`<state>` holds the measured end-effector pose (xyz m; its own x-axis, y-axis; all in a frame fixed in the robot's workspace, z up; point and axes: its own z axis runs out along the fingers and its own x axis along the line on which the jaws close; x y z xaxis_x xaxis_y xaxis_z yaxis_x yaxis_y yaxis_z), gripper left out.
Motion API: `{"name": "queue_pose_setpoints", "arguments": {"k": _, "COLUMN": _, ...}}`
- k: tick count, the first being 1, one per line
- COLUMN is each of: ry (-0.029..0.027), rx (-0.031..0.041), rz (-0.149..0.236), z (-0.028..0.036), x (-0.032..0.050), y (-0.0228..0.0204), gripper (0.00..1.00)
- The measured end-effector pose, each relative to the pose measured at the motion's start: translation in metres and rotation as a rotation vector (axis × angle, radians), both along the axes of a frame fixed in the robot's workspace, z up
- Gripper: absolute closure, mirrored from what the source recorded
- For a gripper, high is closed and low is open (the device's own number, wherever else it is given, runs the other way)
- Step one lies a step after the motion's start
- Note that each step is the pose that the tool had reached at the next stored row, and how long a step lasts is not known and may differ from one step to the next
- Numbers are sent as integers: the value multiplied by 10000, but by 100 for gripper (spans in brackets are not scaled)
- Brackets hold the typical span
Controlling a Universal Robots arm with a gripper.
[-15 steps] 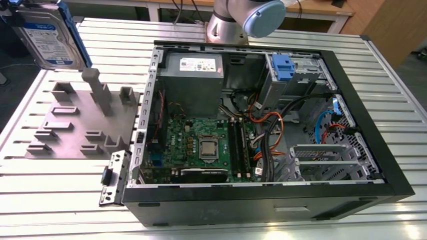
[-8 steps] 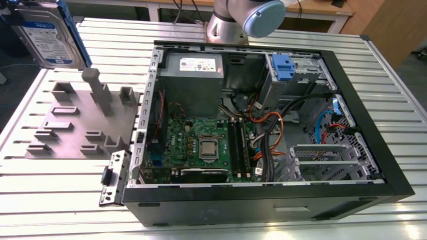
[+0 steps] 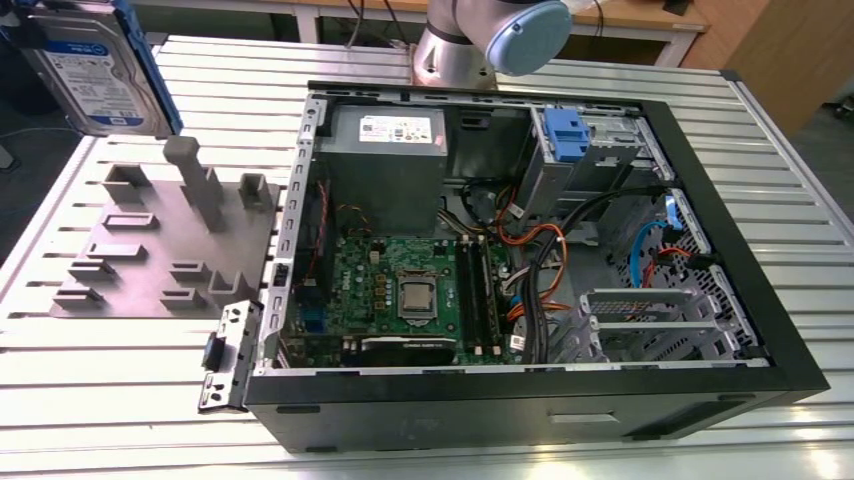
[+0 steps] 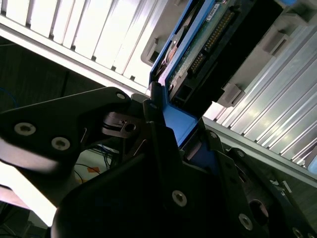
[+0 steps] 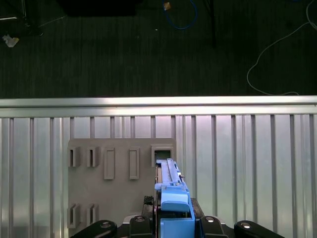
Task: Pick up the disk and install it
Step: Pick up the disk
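Gripping disk (image 3: 96, 72) by blue frame with jaws clenched; held in air above grey slotted holder (image 3: 134, 250) on table (image 3: 107, 400), at exterior view's left of open computer case (image 3: 534, 405)

blue-framed silver disk (image 3: 100, 90), label (image 3: 83, 62) seemingly white-and-blue; grey rack (image 3: 147, 250); green motherboard (image 3: 400, 280)
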<state>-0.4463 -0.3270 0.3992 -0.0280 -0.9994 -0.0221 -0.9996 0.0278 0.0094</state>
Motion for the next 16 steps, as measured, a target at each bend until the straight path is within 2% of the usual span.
{"name": "queue_pose_setpoints", "arguments": {"k": 16, "ry": 1, "rx": 0, "rz": 0, "z": 39, "x": 0, "y": 0, "gripper": 64}}
